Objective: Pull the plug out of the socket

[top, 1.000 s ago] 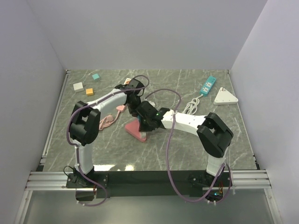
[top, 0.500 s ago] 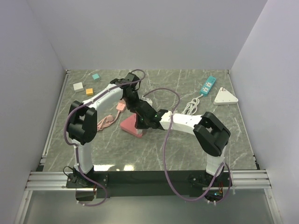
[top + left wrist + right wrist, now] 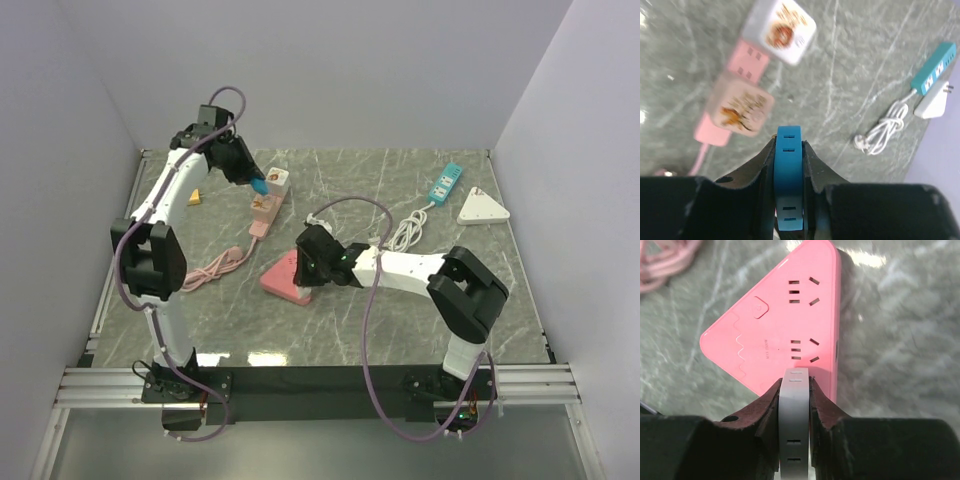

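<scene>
Near the far left corner of the counter (image 3: pixel 300 335), the left claw (image 3: pixel 788 137) hangs above the pink power strip (image 3: pixel 747 67), its fingers pinched narrow with only a blue strip showing between them. It touches neither plug. A white plug (image 3: pixel 782 31) sits at the strip's far end and a pinkish plug (image 3: pixel 740 106) sits nearer. The blur hides whether either is fully seated. Toward the middle of the counter, the right claw (image 3: pixel 796 377) is also pinched tight. Its tip is against the near edge of the triangular pink socket block (image 3: pixel 785 315).
</scene>
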Controlling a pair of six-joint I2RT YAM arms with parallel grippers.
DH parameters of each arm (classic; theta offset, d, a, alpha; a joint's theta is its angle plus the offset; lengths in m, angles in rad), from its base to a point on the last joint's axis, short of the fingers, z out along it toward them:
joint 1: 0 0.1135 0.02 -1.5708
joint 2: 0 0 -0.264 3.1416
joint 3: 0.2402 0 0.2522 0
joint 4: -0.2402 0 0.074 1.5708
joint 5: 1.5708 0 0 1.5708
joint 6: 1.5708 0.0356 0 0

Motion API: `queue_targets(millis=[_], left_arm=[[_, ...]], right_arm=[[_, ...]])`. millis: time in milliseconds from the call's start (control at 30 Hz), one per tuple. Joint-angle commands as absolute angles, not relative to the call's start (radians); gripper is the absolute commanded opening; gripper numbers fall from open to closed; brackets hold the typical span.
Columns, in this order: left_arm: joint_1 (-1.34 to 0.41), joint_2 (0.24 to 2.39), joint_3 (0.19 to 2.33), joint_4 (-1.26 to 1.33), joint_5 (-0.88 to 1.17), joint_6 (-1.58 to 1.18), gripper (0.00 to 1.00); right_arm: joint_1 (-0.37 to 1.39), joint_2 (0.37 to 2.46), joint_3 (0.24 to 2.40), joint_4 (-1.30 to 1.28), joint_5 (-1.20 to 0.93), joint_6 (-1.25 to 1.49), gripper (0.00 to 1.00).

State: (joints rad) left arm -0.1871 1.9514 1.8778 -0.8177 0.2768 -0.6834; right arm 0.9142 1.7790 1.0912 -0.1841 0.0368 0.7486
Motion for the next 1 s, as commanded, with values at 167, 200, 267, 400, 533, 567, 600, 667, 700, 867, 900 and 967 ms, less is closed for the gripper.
queue_targets(millis=[167, 200, 267, 400, 533, 567, 600, 667, 700, 867, 900, 967], left_arm=[[0.008, 2.109, 2.080, -0.805, 0.325, -0.626, 0.00], [0.038, 2.126, 2.091, -0.795, 0.328, -0.627, 0.00], [0.092, 2.176, 2.108, -0.764, 0.339, -0.630, 0.00], [0.164, 2.238, 2.091, -0.700, 0.368, -0.656, 0.00], [0.212, 2.298, 2.108, -0.687, 0.362, -0.661, 0.00], [0.216, 2.315, 2.111, -0.687, 0.359, -0.660, 0.00], [0.221, 2.324, 2.114, -0.689, 0.348, -0.658, 0.00], [0.232, 2.345, 2.125, -0.689, 0.336, -0.650, 0.02], [0.236, 2.353, 2.126, -0.686, 0.334, -0.649, 0.04], [0.262, 2.370, 2.111, -0.675, 0.322, -0.644, 0.29], [0.268, 2.370, 2.100, -0.670, 0.321, -0.643, 0.32], [0.273, 2.367, 2.092, -0.670, 0.315, -0.644, 0.49]], right_arm=[[0.907, 1.726, 1.002, -0.630, 0.115, 0.703, 0.00], [0.902, 1.714, 1.002, -0.638, 0.115, 0.701, 0.00], [0.893, 1.686, 1.008, -0.646, 0.115, 0.696, 0.00], [0.885, 1.674, 1.052, -0.669, 0.118, 0.681, 0.00], [0.877, 1.695, 1.123, -0.678, 0.100, 0.670, 0.00], [0.876, 1.698, 1.137, -0.678, 0.097, 0.670, 0.00], [0.874, 1.703, 1.146, -0.678, 0.094, 0.669, 0.00], [0.873, 1.718, 1.173, -0.669, 0.074, 0.670, 0.00], [0.873, 1.724, 1.183, -0.670, 0.071, 0.670, 0.00], [0.873, 1.741, 1.223, -0.680, 0.057, 0.669, 0.00], [0.873, 1.741, 1.224, -0.681, 0.057, 0.670, 0.00], [0.873, 1.736, 1.227, -0.681, 0.057, 0.666, 0.00]])
